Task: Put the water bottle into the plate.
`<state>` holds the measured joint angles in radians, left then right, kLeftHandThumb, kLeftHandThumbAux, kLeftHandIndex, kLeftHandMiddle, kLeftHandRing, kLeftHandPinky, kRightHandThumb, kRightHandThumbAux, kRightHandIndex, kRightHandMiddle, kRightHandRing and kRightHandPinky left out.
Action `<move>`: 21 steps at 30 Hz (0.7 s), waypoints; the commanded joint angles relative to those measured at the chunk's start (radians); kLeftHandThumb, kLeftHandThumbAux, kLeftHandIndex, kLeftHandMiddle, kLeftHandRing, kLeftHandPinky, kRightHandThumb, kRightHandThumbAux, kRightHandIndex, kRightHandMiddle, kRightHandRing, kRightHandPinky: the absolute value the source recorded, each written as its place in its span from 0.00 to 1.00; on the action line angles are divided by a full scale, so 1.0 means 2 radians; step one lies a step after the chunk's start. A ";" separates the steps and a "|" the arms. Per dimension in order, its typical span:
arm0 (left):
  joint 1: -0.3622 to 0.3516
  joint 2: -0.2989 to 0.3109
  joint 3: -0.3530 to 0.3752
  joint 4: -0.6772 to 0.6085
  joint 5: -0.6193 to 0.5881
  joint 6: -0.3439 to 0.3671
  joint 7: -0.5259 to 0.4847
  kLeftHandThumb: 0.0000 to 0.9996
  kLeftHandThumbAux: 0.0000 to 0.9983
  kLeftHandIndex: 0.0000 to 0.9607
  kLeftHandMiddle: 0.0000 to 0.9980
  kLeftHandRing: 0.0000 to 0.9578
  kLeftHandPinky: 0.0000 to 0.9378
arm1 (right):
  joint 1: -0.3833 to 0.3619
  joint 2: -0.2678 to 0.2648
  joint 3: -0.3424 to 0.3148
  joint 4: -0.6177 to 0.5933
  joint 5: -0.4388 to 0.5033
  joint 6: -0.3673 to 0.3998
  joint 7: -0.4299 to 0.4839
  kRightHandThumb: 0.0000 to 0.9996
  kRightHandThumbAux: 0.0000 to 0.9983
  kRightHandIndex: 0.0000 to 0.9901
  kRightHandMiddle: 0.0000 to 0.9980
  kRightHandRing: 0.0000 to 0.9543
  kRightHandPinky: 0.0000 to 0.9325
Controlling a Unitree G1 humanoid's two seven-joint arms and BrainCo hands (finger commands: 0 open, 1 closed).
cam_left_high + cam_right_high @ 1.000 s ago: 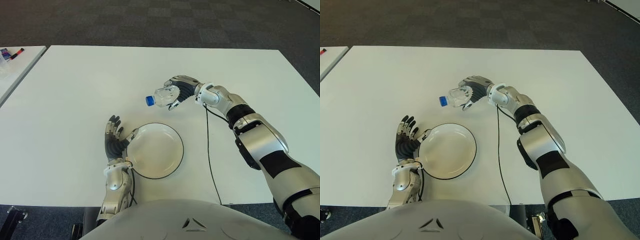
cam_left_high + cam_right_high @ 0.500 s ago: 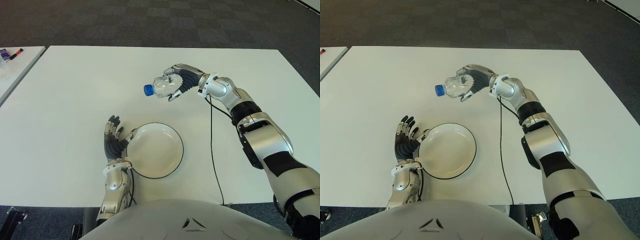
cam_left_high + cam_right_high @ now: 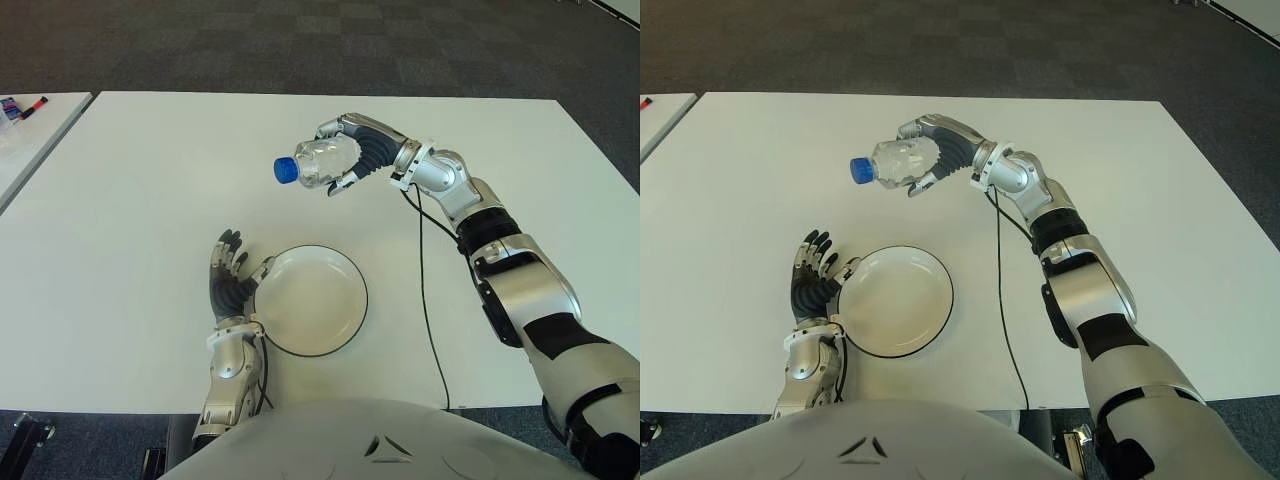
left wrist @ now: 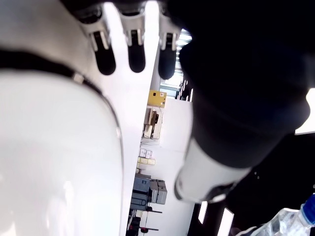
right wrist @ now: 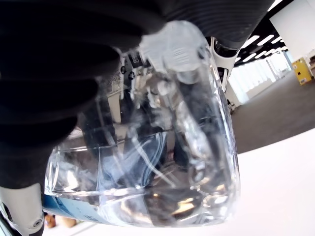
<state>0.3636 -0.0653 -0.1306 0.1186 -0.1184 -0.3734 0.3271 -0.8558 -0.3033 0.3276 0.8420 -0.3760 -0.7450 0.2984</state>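
A clear water bottle [image 3: 315, 164] with a blue cap [image 3: 286, 170] lies sideways in my right hand [image 3: 352, 158], well above the white table [image 3: 140, 170]. The cap points to my left. The fingers wrap the bottle's body, as the right wrist view shows from close by [image 5: 147, 162]. The white plate [image 3: 312, 300] with a dark rim sits on the table near the front edge, below and nearer than the bottle. My left hand [image 3: 232, 278] shows at the plate's left rim, fingers spread and holding nothing.
A black cable [image 3: 425, 290] runs from the right wrist down across the table to the front edge. A second white table [image 3: 30, 140] stands at the far left with small coloured items [image 3: 22, 106] on it. Dark carpet lies beyond.
My right hand has lifted the bottle and carried it up and to the left. The left hand and the plate have stayed where they were.
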 commanded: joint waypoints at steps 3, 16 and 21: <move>-0.024 -0.037 0.007 0.021 -0.001 0.012 -0.004 0.06 0.97 0.15 0.15 0.12 0.13 | 0.034 0.013 -0.015 -0.046 0.032 0.039 0.015 0.95 0.66 0.39 0.50 0.55 0.90; -0.032 -0.036 0.016 0.025 0.000 0.025 -0.003 0.02 0.96 0.13 0.14 0.11 0.13 | 0.124 0.043 -0.032 -0.116 0.057 0.064 0.000 0.95 0.66 0.39 0.51 0.54 0.90; -0.036 -0.039 0.021 0.031 -0.005 0.023 -0.006 0.02 0.96 0.13 0.14 0.11 0.13 | 0.157 0.050 -0.038 -0.147 0.085 0.075 0.018 0.95 0.66 0.39 0.51 0.54 0.89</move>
<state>0.2948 -0.0626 -0.0944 0.1515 -0.1181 -0.3487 0.3239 -0.5724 -0.2148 0.2760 0.6013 -0.2692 -0.6157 0.3214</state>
